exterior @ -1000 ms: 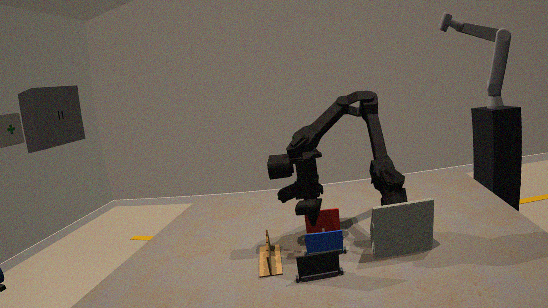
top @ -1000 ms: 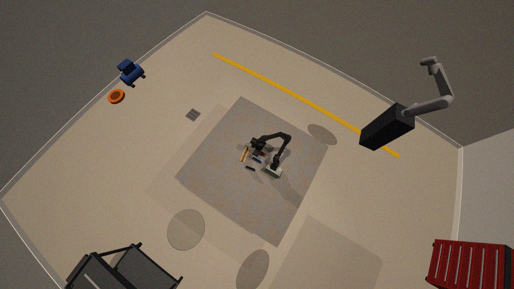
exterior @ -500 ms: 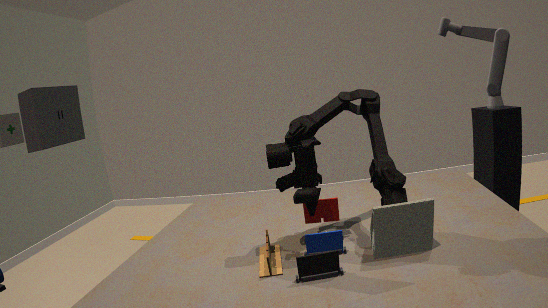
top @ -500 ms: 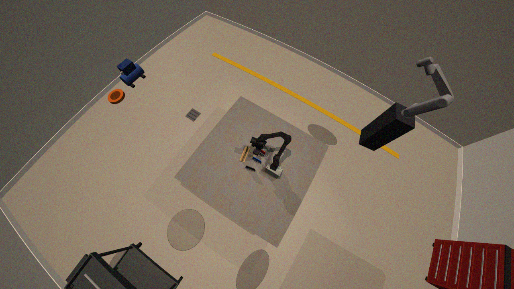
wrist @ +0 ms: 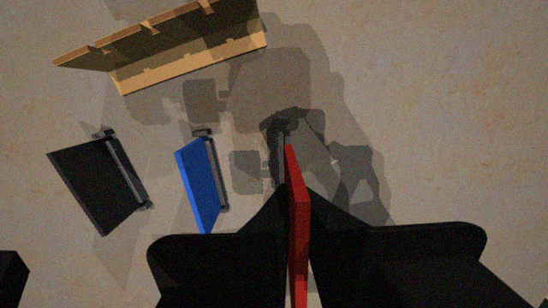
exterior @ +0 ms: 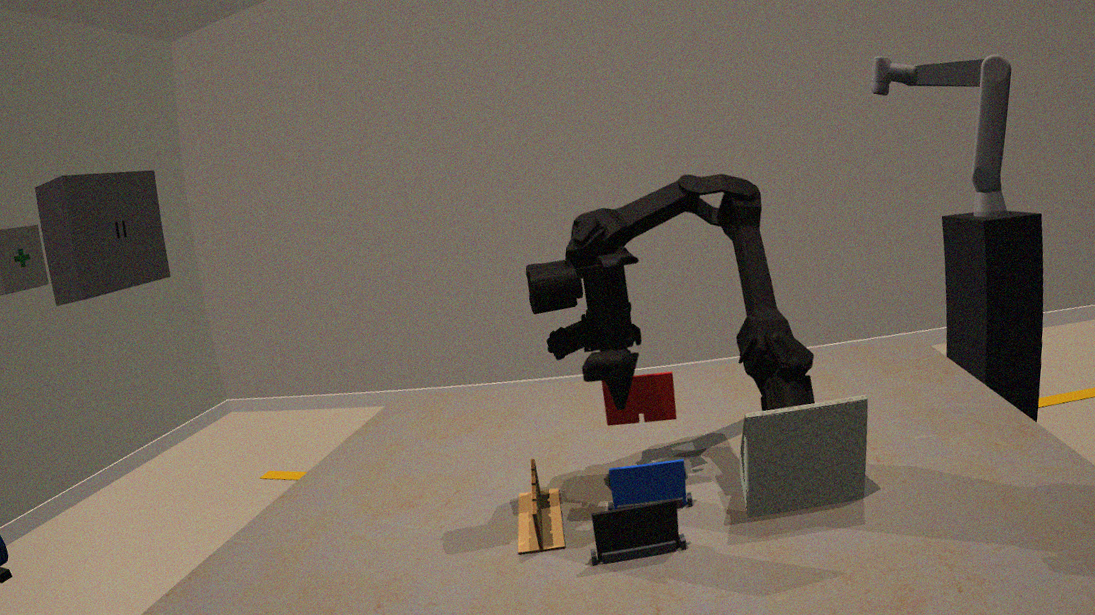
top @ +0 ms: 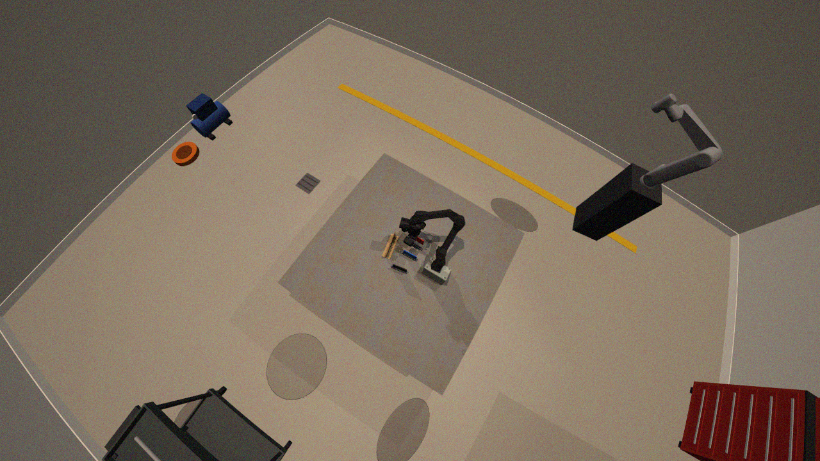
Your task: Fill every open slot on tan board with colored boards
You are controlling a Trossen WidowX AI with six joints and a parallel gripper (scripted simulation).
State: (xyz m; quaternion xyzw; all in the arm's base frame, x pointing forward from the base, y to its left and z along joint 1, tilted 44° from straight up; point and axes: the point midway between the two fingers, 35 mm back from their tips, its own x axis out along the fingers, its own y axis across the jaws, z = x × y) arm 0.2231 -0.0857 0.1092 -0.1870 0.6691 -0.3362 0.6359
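Left of centre in the exterior view, a green cross marks a pale wall box (exterior: pixel 8 276); mid-frame, the gripper (exterior: pixel 621 393) (wrist: pixel 290 190) clamps the red board (exterior: pixel 653 397) (wrist: pixel 300 227), fingers nearly together.

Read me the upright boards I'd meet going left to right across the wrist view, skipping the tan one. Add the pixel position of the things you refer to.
Black board (top: pixel 398 268) (exterior: pixel 636 532) (wrist: pixel 96 184), blue board (top: pixel 409 255) (exterior: pixel 647 484) (wrist: pixel 197 184), red board (top: pixel 421 241) (exterior: pixel 655 396) (wrist: pixel 299 222).

A board in the air (exterior: pixel 655 398) (wrist: pixel 297 222) is showing plain red, its neighbour (exterior: pixel 647 483) (wrist: pixel 199 184) is glowing bright blue, and the board on the near side (exterior: pixel 637 530) (wrist: pixel 94 184) is looking black. The slotted board (exterior: pixel 534 506) (wrist: pixel 188 64) is wearing light tan, while the tabletop (exterior: pixel 382 577) (wrist: pixel 449 128) is displaying grey mottled with rusty orange.
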